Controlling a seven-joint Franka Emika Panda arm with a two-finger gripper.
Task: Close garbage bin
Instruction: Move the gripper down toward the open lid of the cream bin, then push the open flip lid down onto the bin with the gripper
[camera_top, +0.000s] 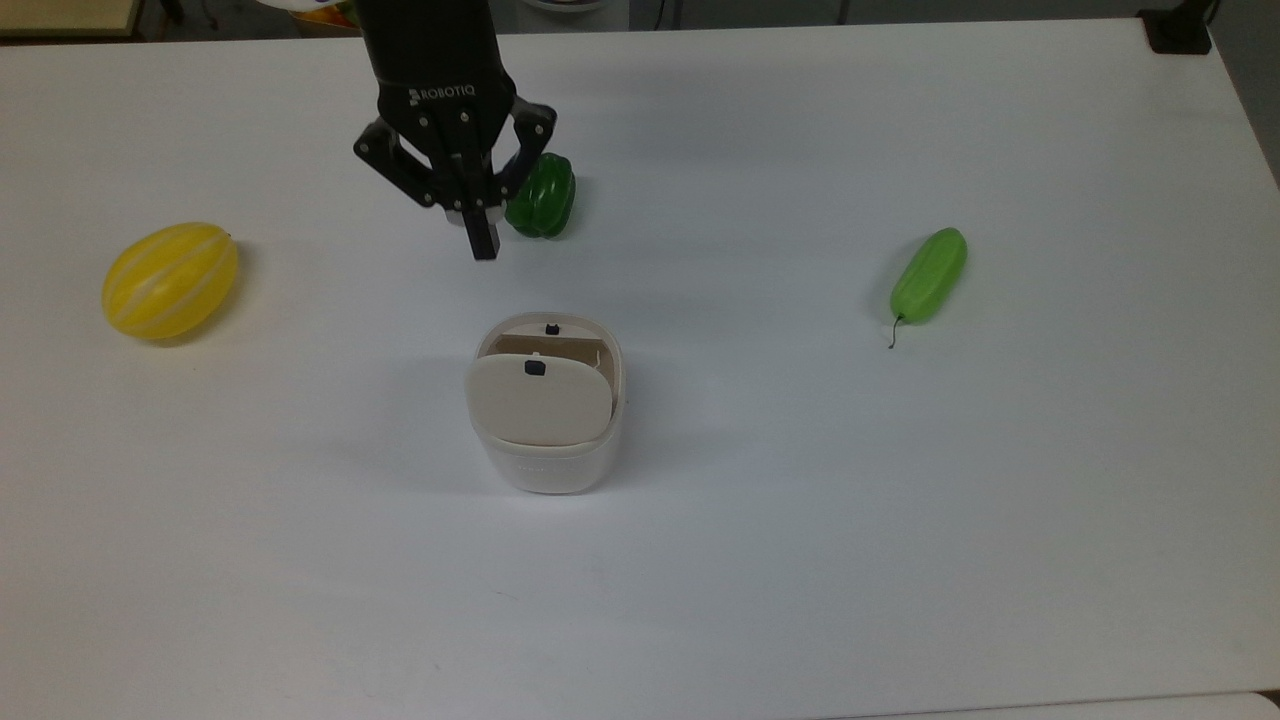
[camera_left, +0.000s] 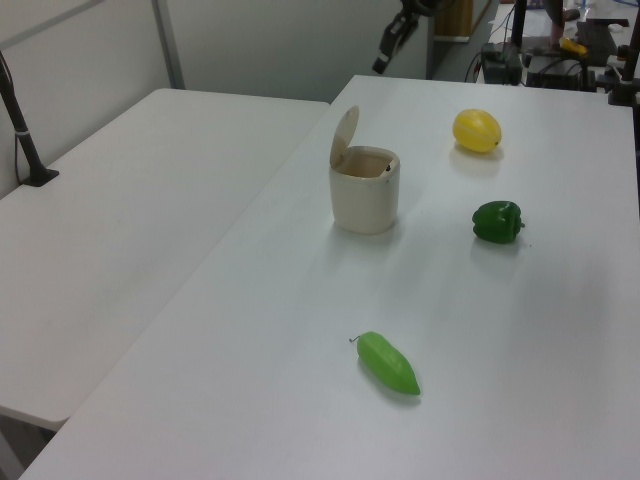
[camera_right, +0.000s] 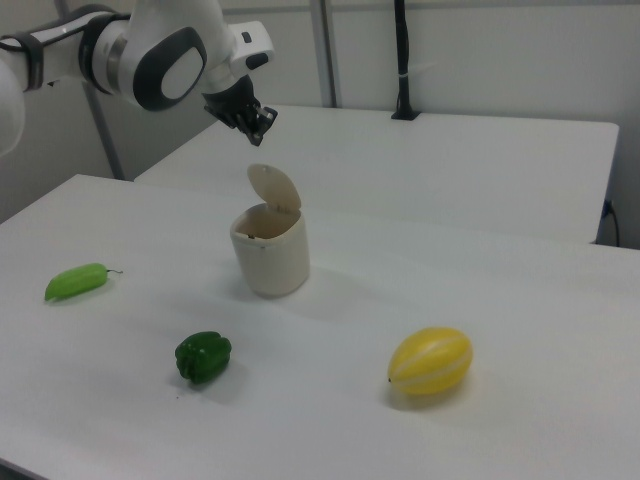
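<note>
The garbage bin (camera_top: 548, 455) is a small white tub near the table's middle, and its beige lid (camera_top: 540, 400) stands raised on its hinge with a black latch at its edge. It also shows in the left view (camera_left: 365, 195) and in the right view (camera_right: 270, 255), where the lid (camera_right: 275, 188) tilts upright. My black gripper (camera_top: 485, 245) hangs shut in the air, above the bin's height. It sits beyond the bin toward the top view's upper edge. In the right view the gripper (camera_right: 258, 122) is above and just left of the lid, apart from it.
A dark green bell pepper (camera_top: 545, 195) lies right beside the gripper in the top view. A yellow melon (camera_top: 170, 280) sits far left and a light green vegetable (camera_top: 930, 275) far right. A second white table (camera_left: 130, 200) adjoins in the left view.
</note>
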